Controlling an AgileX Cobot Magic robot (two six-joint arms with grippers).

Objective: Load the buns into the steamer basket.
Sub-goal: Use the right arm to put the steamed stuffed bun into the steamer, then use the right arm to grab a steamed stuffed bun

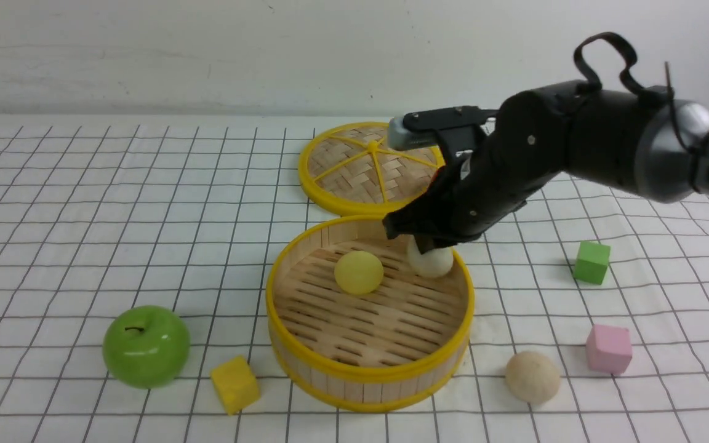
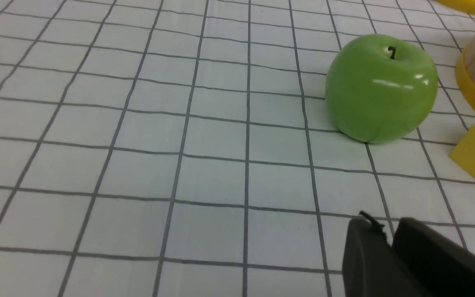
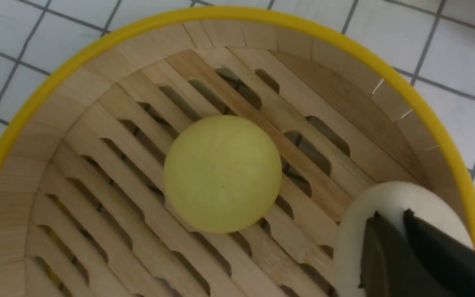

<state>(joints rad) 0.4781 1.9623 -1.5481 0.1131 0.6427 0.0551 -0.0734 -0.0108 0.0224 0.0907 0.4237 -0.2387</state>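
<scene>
The steamer basket [image 1: 367, 369] stands mid-table, round with a slatted floor and yellow rims [image 3: 97, 37]. A pale yellow bun [image 1: 359, 272] lies on its floor [image 3: 222, 173]. A beige-white bun [image 1: 436, 263] is at the basket's back right, by the wall [image 3: 355, 231]. My right gripper [image 1: 425, 243] has that bun pinched between its fingertips. Another beige bun [image 1: 532, 376] lies on the cloth to the right of the basket. My left gripper [image 2: 382, 225] is slightly open and empty, low over the cloth; it is out of the front view.
The woven lid [image 1: 360, 166] lies flat behind the basket. A green apple [image 1: 146, 346] and a yellow cube [image 1: 235, 384] sit left of the basket, near my left gripper [image 2: 382, 88]. A green cube [image 1: 591, 262] and a pink cube [image 1: 608, 349] lie on the right.
</scene>
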